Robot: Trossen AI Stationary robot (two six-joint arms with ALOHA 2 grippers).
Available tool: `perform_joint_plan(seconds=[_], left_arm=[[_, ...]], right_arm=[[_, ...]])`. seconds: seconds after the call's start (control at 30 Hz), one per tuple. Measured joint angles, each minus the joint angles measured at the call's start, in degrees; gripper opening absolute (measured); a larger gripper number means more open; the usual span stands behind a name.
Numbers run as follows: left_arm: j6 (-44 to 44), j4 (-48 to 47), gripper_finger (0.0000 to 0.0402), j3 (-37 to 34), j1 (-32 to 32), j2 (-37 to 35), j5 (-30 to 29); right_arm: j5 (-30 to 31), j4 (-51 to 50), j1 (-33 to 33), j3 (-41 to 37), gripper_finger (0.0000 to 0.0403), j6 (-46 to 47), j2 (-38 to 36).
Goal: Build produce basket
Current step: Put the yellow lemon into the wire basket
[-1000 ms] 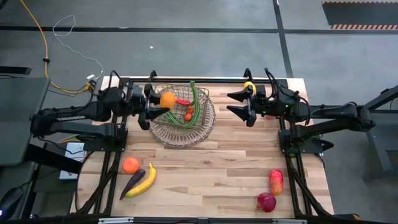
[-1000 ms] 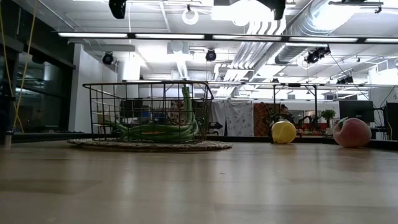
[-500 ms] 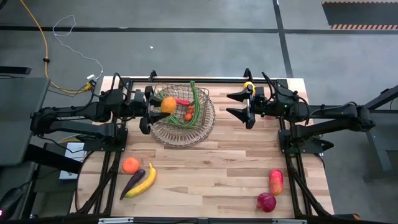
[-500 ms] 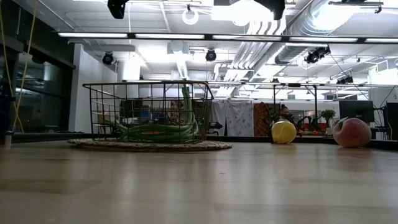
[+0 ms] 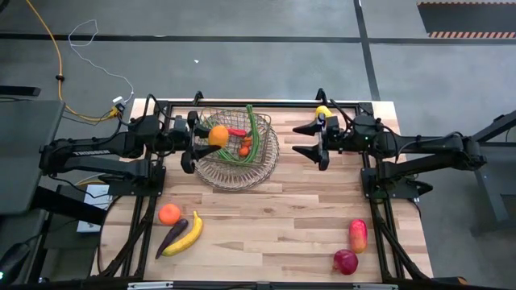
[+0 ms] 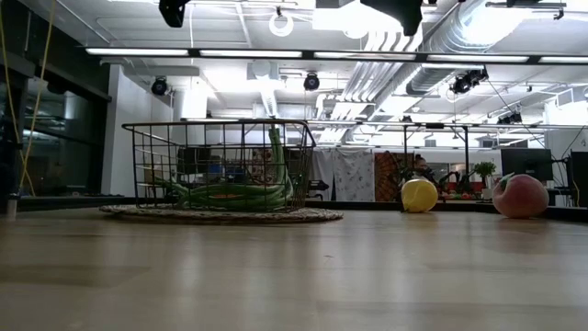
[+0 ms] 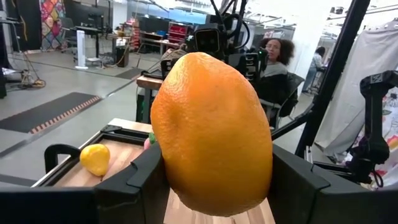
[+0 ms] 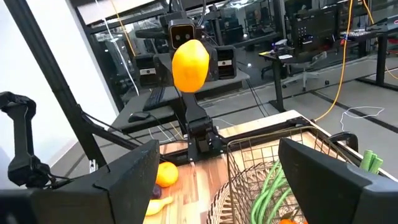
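One orange (image 7: pixel 211 134) filling left pincer (image 5: pixel 193 140).

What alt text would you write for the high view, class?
The left pincer holds an orange over the wire basket of green beans. The right pincer waits open beside it; more produce lies along the table's near edge.

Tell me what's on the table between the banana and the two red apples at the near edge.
Nothing: in the high view the wooden table is bare between the banana and the red apples.

Orange (image 5: pixel 218 134) claw-held above wire basket (image 5: pixel 266 165).
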Motion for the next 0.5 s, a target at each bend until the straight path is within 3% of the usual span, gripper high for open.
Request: perform_joint_plan(seconds=[0.5], left_arm=[[-1.44, 0.02, 0.0195, 0.02, 0.01, 0.0, -1.34]], right_arm=[[0.0, -1.45, 0.0, 0.0, 0.0319, 0.0, 0.02]])
